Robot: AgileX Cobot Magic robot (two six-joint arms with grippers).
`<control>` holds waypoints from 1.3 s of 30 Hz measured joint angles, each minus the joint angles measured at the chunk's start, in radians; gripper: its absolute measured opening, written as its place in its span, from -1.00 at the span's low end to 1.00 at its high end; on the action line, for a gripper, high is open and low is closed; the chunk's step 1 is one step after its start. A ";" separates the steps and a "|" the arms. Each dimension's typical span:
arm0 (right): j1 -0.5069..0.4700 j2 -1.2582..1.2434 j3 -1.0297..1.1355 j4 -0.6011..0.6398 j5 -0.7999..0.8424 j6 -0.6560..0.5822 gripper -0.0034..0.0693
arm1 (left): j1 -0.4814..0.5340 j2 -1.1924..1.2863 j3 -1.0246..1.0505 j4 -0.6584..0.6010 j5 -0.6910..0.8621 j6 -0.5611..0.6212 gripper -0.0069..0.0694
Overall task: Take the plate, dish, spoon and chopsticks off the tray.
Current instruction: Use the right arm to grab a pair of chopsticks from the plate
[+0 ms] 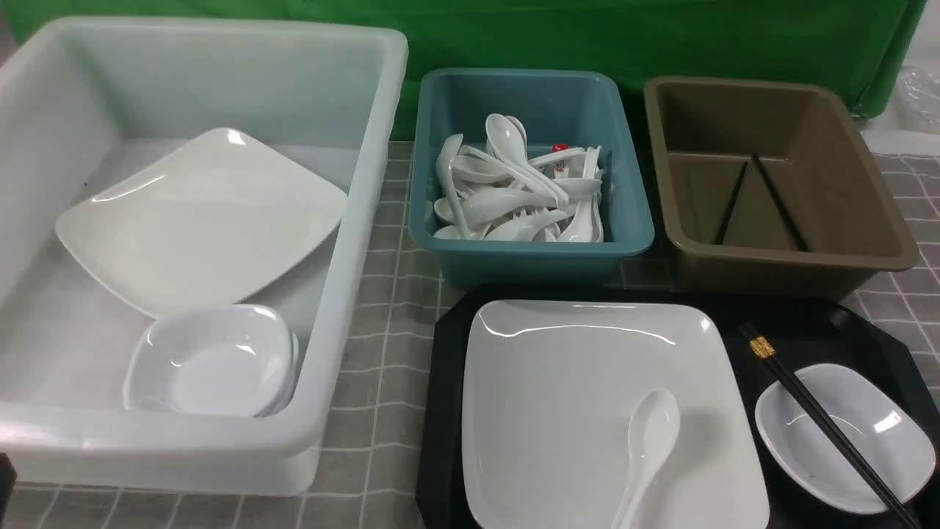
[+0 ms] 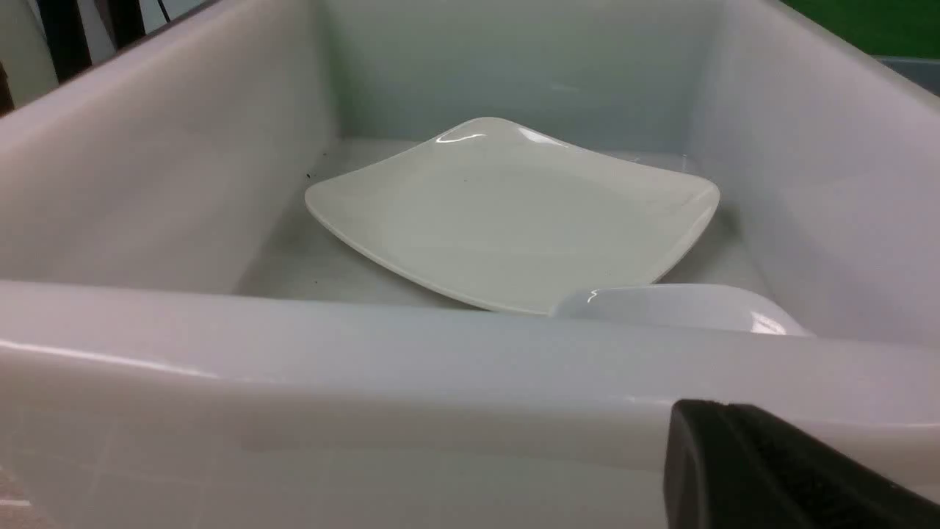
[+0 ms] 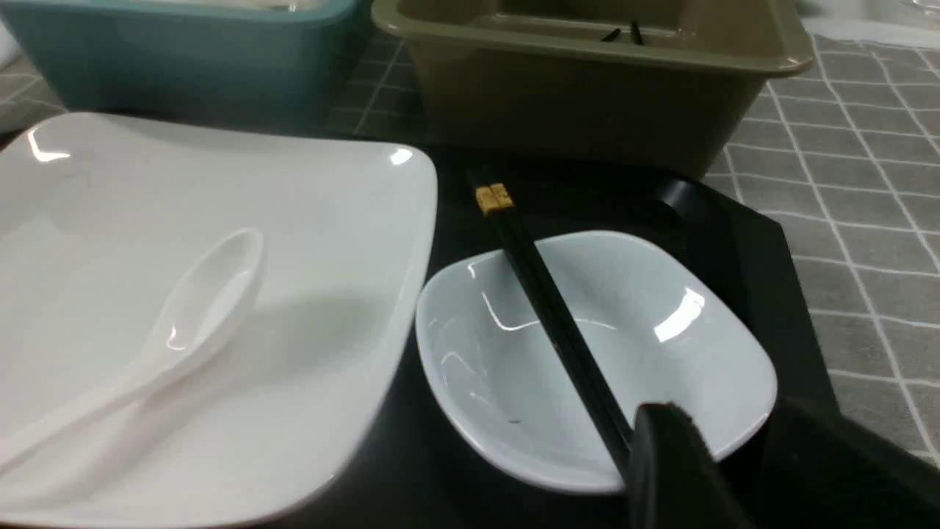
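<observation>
Now, left tool (image 2: pixel 764 470): I am holding it closed.
Right tool (image 3: pixel 734 448): standing partly apart, gripping nothing.
Chopsticks (image 1: pixel 822 419): lying across the dish (image 1: pixel 881 426) on the tray (image 1: pixel 808 330).
Spoon (image 1: pixel 650 441): lying on the plate (image 1: pixel 558 397).

The plate (image 1: pixel 573 397), dish (image 1: pixel 877 433) and spoon (image 1: pixel 650 441) look glossy, the tray (image 1: pixel 800 323) plastic, the tablecloth (image 1: pixel 382 353) matt cloth.

Soft bright light, glare on plate (image 1: pixel 573 397)

Black matte left gripper (image 2: pixel 742 463): jaws closed together, only tip showing, in corner of left wrist view. Black matte right gripper (image 3: pixel 734 433): two fingers (image 3: pixel 672 470) standing apart, clear gap between them, nothing clamped there.
</observation>
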 joint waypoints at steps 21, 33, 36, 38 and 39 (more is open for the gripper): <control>0.000 0.000 0.000 0.000 0.000 0.000 -0.25 | 0.000 0.000 0.000 0.000 0.000 0.000 -0.79; 0.000 0.000 0.000 0.000 0.000 0.000 -0.25 | 0.000 0.000 0.000 -0.396 -0.276 -0.241 -0.79; 0.000 0.000 0.000 0.000 0.000 0.000 -0.25 | 0.000 0.000 -0.001 -0.396 -0.356 -0.259 -0.79; 0.000 0.000 0.000 0.000 0.000 0.000 -0.25 | 0.000 0.000 -0.014 -0.396 -0.342 -0.261 -0.79; 0.000 0.000 0.000 0.000 0.000 0.000 -0.25 | 0.000 0.004 -0.056 -0.384 -0.290 -0.260 -0.79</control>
